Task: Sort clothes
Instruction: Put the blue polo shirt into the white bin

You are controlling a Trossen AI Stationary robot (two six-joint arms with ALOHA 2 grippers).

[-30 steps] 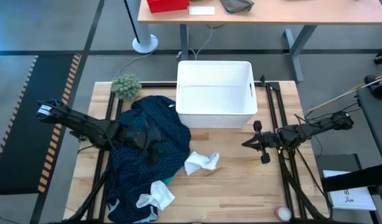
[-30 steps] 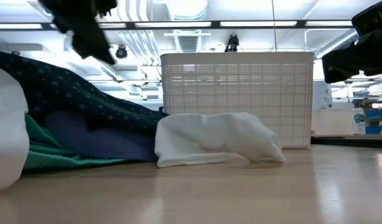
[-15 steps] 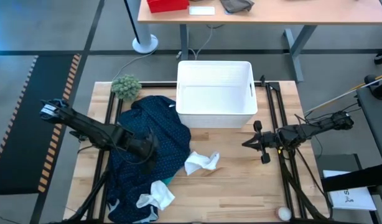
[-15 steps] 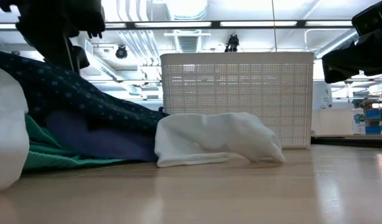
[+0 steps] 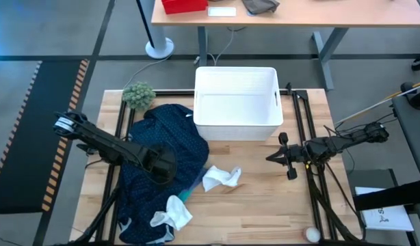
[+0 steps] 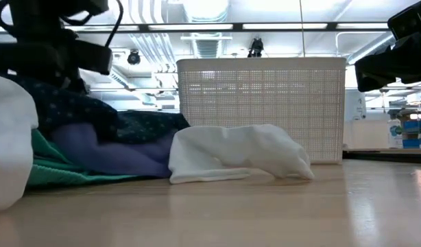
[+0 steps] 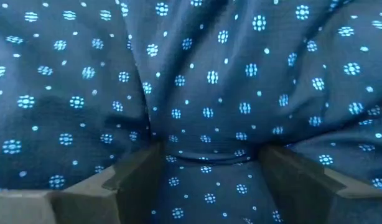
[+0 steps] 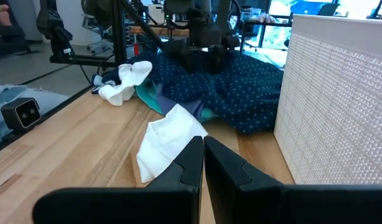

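The large dotted navy garment [image 5: 162, 140] lies heaped on the table's left half, over a turquoise piece [image 5: 187, 194]. My left gripper [image 5: 162, 165] points steeply down into the heap, open, with navy cloth [image 7: 206, 74] filling its wrist view. A crumpled white garment [image 5: 221, 178] lies at mid-table, and a smaller white piece [image 5: 171, 214] lies nearer the front edge. My right gripper [image 5: 270, 157] hovers level at the table's right, shut, holding nothing. My left gripper comes from above, pointing steeply down, with both open fingers [image 7: 132, 177] sunk into the top of the navy garment. A rounded ridge of the cloth [image 7: 206, 163] bulges up between them. The garment lies on the table and on the clothes beneath it.
A white plastic bin [image 5: 236, 126] stands at the table's far middle, and a fuzzy green ball [image 5: 139, 94] sits at the far left corner. A small pale ball [image 5: 311, 234] lies near the front right corner. Bare wood [image 5: 265, 212] lies between the clothes and my right arm.
My left gripper has sunk onto the navy garment and tipped from a slant to point steeply down, shifting a little toward the table's near edge. The heap's top is pressed lower under it, and more turquoise shows at its near right edge.
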